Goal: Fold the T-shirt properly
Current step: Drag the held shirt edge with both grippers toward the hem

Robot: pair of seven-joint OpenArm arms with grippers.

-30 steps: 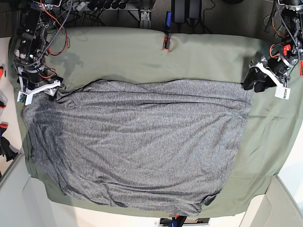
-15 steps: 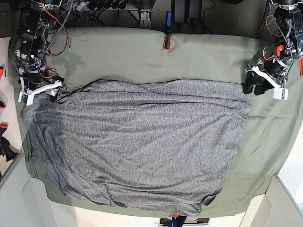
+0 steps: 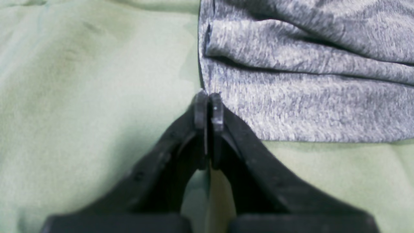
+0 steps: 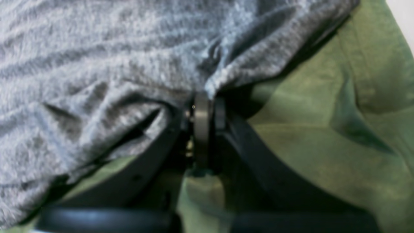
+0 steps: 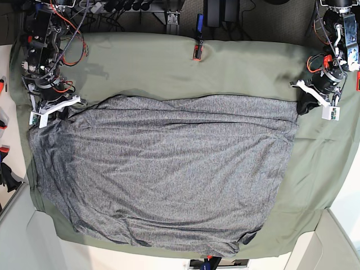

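The heather-grey T-shirt point(image 5: 169, 169) lies spread wide and wrinkled on the olive-green table cloth point(image 5: 169, 62). My left gripper point(image 5: 304, 104) is at the shirt's far right corner. In the left wrist view, the left gripper point(image 3: 208, 97) has its black fingers pressed together right on the T-shirt point(image 3: 307, 106) edge. My right gripper point(image 5: 62, 109) is at the far left corner. Seen from the right wrist, the right gripper point(image 4: 207, 100) is shut, and the T-shirt point(image 4: 97, 64) bunches into its tips.
A red-and-black clip point(image 5: 197, 52) sits at the cloth's far edge. Cables and arm mounts crowd the back corners. The cloth drapes over the table's near edge, with pale surfaces beyond it at both near corners.
Both grippers have gone from open to shut. The left one moved in onto the shirt's far right corner. The right one shifted slightly onto the far left corner.
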